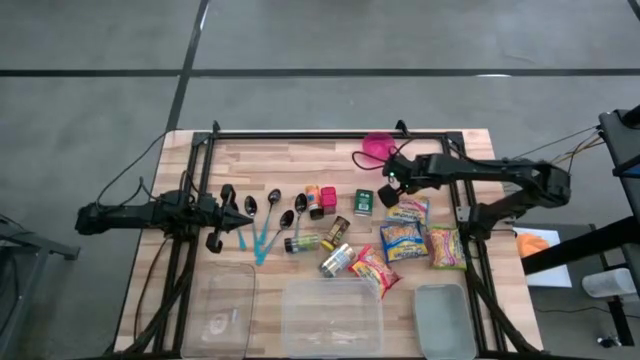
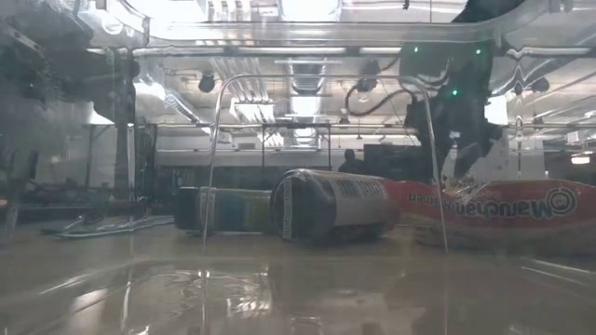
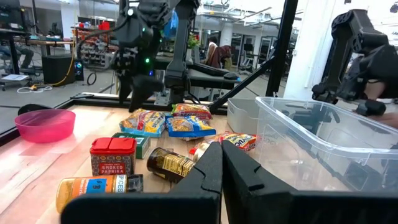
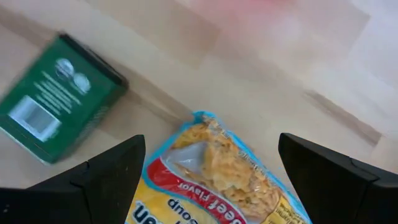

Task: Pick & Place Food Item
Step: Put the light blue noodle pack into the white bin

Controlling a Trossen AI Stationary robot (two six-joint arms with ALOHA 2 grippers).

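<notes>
1. Right gripper [image 4: 208, 180], jaws wide open, hangs over a noodle packet [image 4: 217, 174] at right center of the table [image 1: 300, 160].
2. Left gripper [image 1: 243, 222] rests shut at middle left, beside spoons [image 1: 272, 215].

Four noodle packets [image 1: 403, 240], four spoons [image 1: 274, 200], three clear bins [image 1: 331, 318], one pink bowl [image 1: 378, 146].

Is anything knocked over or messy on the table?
Yes. Most spice jars near the table's middle lie on their sides at different angles, not standing. The ramen packets sit loosely overlapped beside them. Nothing looks spilled or broken.
</notes>
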